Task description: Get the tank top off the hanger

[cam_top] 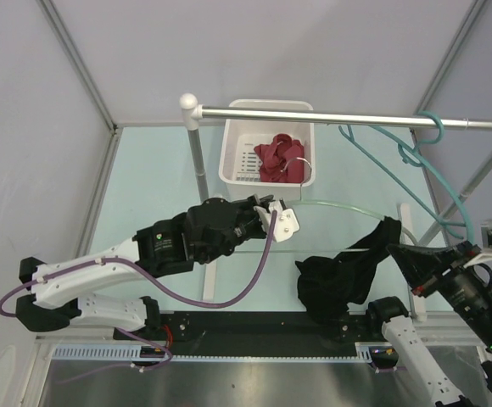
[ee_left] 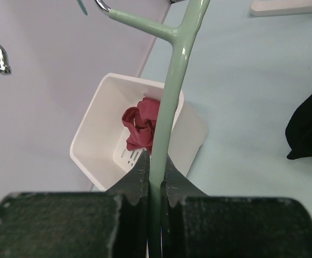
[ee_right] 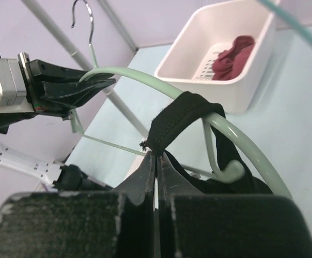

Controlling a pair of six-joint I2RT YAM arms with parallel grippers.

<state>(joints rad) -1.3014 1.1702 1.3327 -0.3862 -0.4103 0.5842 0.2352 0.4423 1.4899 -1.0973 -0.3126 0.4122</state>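
Left pincer clamps pale green plastic hanger; right pincer pinches black fabric tank top; white plastic basket beyond.

Bright, even diffuse light; soft shadows on bench. Glare streak on clothes rail. Wrist views: near foreground dark, blurred.
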